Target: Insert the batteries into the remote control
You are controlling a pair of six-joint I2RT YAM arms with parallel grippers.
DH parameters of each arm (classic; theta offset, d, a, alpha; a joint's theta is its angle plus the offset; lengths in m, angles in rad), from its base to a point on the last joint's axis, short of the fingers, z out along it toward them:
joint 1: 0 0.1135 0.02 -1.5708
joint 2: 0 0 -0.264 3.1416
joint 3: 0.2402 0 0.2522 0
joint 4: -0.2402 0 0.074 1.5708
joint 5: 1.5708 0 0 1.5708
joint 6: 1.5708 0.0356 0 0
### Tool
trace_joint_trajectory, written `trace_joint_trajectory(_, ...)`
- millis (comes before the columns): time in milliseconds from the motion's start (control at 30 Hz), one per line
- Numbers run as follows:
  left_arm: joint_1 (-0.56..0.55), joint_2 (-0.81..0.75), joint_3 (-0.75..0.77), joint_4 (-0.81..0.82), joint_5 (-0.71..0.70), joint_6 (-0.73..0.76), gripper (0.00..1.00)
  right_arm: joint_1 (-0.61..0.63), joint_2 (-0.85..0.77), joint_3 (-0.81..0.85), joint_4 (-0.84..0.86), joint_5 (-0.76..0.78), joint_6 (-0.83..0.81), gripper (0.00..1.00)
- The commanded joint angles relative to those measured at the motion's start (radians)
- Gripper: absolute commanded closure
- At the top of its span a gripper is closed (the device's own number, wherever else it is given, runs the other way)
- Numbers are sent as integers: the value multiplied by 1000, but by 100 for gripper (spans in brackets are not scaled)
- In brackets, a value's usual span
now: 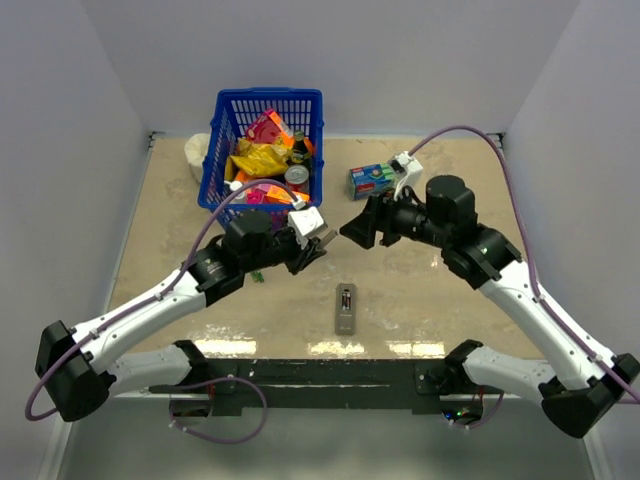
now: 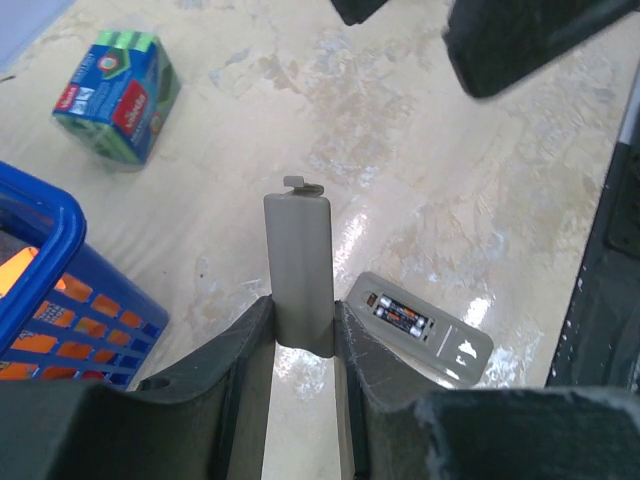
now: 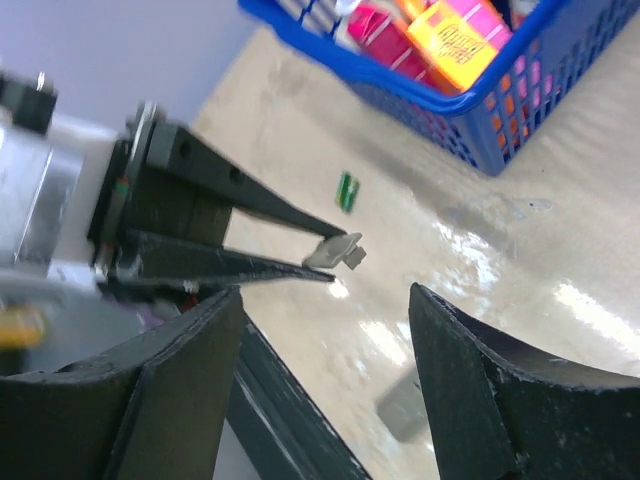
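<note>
Left wrist view: the left gripper (image 2: 300,318) pinches the grey battery cover (image 2: 297,250) upright between its fingers, above the table (image 2: 450,150). The remote control (image 2: 455,350) lies flat below it, with the batteries (image 2: 400,317) seated in its open bay. The right gripper (image 3: 325,310), jaws spread and empty, faces the cover's tabbed end. The risk ahead is that a slanted handover or refit lets the thin cover slip, or that its tab misses the slot and shoves the unheld remote aside.

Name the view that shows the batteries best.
Left wrist: the batteries lie clearly in the remote control's open bay. Top external shows them only small; right wrist shows only a blurred grey remote.
</note>
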State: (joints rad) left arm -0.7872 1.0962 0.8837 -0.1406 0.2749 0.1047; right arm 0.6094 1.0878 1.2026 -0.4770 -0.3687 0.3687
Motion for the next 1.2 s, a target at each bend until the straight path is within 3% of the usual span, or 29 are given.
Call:
trace_joint_trajectory(0,-50,-19,-9,125,-221,-150,100,7,-68,-131,246,215,344,31)
trace_joint_trajectory(133,-84,-1,-3,157,-322,-189,100,55,-77,-176,291,359,463,32)
trace_joint_trajectory(333,-121,42,27,147,-407,-214,100,141,-29,-195,369,422,530,34)
trace_joint_trajectory(500,-142,51,34,145,-456,-229,100,167,-12,-198,390,497,550,42)
trace_joint_trajectory(1167,-211,60,44,147,-522,-255,100,176,32,-235,374,524,539,56)
